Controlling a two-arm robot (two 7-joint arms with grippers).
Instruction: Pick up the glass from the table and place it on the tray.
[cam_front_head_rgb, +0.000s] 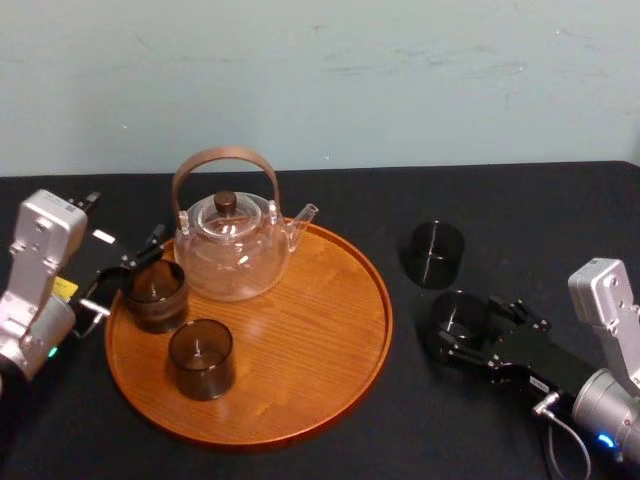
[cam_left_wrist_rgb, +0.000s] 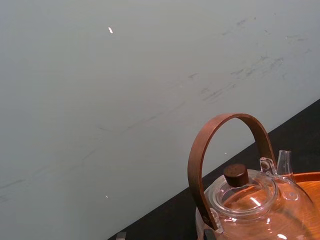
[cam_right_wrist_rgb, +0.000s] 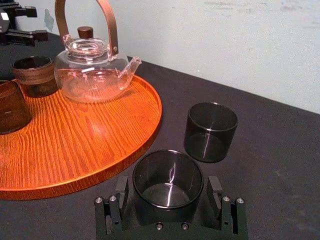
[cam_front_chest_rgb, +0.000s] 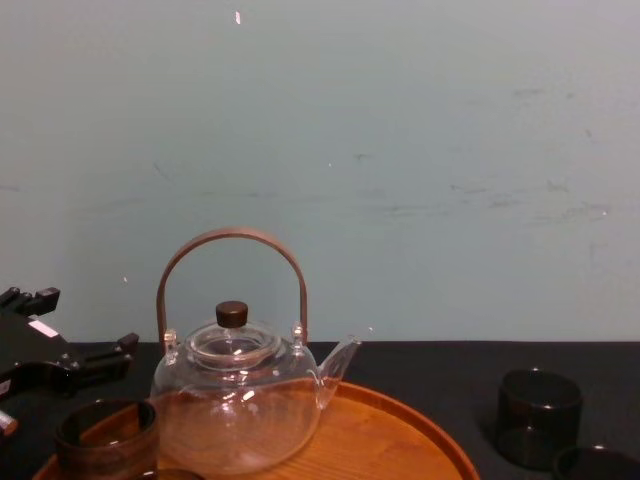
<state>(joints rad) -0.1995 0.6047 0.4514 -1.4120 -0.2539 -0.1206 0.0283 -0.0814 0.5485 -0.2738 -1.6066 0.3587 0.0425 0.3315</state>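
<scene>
**Head view.** The right gripper (cam_front_head_rgb: 470, 328) lies low on the black table (cam_front_head_rgb: 520, 210) at the 3 o'clock side of the tray (cam_front_head_rgb: 300, 330). Its claw is wide and set round the dark glass (cam_front_head_rgb: 458, 315), which stands on the table just off the rim. I judge this placing is meant to pinch the wall before a lift. A second glass (cam_front_head_rgb: 437, 255) stands apart at the first one's 11 o'clock. On the tray the teapot (cam_front_head_rgb: 230, 255) fills the 11 o'clock part. Two brown glasses sit at 9 o'clock (cam_front_head_rgb: 155, 295) and 8 o'clock (cam_front_head_rgb: 200, 358), so the 3-to-6 o'clock stretch is bare for the newcomer. The left gripper (cam_front_head_rgb: 125, 272) hangs at the tray's 9 o'clock edge with its claw spread, holding nothing.

**Left wrist view.** The teapot's handle (cam_left_wrist_rgb: 220, 145) is a bent wooden strap. Its lid is clear with a dark knob (cam_left_wrist_rgb: 235, 175).

**Right wrist view.** The glass (cam_right_wrist_rgb: 167, 172) is smoky, smooth, straight-walled and thick-based. The fingers (cam_right_wrist_rgb: 122, 189) flank it, and a thin gap seems to remain on each side. The tray (cam_right_wrist_rgb: 90, 145) is orange wood with a strong grain and a low rim.

**Chest view.** The teapot (cam_front_chest_rgb: 235, 400) bulges round and clear. At its 4 o'clock stands the second glass (cam_front_chest_rgb: 540, 415), with the glass's rim (cam_front_chest_rgb: 595, 462) just beside it.
</scene>
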